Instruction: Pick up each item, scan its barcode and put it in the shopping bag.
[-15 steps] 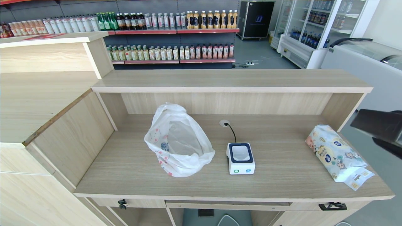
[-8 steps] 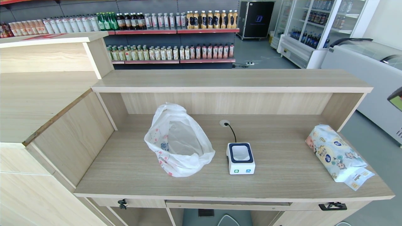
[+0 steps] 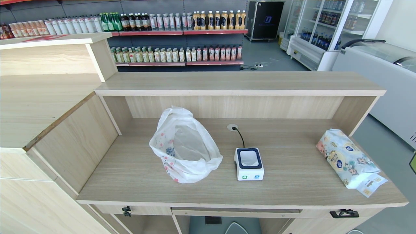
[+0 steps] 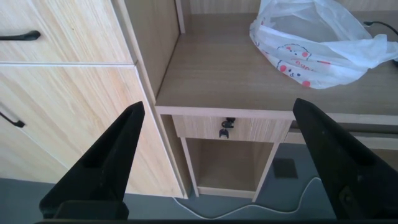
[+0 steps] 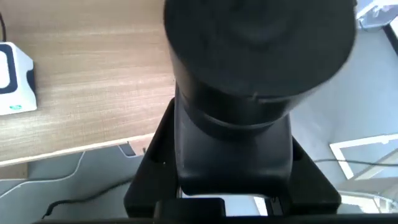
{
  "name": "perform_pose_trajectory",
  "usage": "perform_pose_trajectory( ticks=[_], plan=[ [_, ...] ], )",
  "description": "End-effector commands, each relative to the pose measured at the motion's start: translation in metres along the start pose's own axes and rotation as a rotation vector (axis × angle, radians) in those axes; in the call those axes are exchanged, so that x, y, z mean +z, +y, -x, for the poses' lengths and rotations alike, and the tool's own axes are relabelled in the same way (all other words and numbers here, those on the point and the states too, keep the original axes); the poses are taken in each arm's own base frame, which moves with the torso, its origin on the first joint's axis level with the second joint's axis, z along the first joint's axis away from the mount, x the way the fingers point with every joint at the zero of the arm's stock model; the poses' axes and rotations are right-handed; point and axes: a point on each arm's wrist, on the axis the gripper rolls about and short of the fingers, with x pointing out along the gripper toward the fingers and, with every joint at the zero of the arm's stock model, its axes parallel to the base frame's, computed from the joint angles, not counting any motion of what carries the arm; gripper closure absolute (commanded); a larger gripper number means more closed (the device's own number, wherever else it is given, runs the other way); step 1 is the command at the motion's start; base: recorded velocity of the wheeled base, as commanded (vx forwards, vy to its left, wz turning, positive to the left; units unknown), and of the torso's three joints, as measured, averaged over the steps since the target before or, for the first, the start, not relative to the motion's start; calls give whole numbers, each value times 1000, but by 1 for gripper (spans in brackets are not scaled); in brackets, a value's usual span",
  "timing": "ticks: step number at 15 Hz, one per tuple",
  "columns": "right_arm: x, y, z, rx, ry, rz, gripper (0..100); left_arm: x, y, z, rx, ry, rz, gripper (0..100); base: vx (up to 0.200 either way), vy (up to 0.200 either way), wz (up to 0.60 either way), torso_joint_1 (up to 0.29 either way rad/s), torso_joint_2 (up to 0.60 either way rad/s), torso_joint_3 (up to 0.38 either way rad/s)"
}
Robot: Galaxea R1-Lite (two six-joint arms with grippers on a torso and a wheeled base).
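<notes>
An open white shopping bag [image 3: 185, 146] lies on the wooden counter [image 3: 292, 182], left of centre. Beside it, to the right, stands the white barcode scanner [image 3: 248, 163] with its cable running to the back. A printed soft pack [image 3: 346, 157] rests at the counter's right end, a small yellow-printed packet [image 3: 371, 185] at its near corner. My left gripper [image 4: 217, 174] hangs open and empty above counter height, off the front left corner, with the bag [image 4: 317, 37] beyond it. In the right wrist view a black cylindrical body [image 5: 258, 81] covers the middle; the scanner [image 5: 13, 78] shows at the edge.
A raised shelf [image 3: 240, 84] runs along the back of the counter, with side walls at both ends. Under the front edge are a drawer with a key [image 4: 227, 127] and a black handle [image 3: 344, 213]. Shelves of bottles and fridges stand behind.
In the head view the black right arm at the right edge has drawn out of the picture. Bag, scanner and pack have not moved.
</notes>
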Motion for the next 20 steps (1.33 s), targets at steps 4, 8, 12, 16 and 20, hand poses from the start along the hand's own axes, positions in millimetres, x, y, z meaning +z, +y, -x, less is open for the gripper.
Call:
perform_pose_trajectory(
  ticks=[4, 8, 12, 16, 20],
  plan=[
    [12, 6, 3, 85, -45, -6, 100, 0, 0, 0, 1, 0, 0, 0, 0, 0, 0, 0, 0, 0],
    [47, 4, -5, 341, -95, -38, 100, 0, 0, 0, 1, 0, 0, 0, 0, 0, 600, 1, 1, 6],
    [71, -3, -50, 532, 51, -86, 100, 0, 0, 0, 1, 0, 0, 0, 0, 0, 600, 4, 2, 2],
    [51, -16, -103, 870, 94, -187, 100, 0, 0, 0, 1, 0, 0, 0, 0, 0, 0, 0, 0, 0],
    [21, -32, -126, 1041, 115, -266, 100, 0, 0, 0, 1, 0, 0, 0, 0, 0, 0, 0, 0, 0]
  ],
)
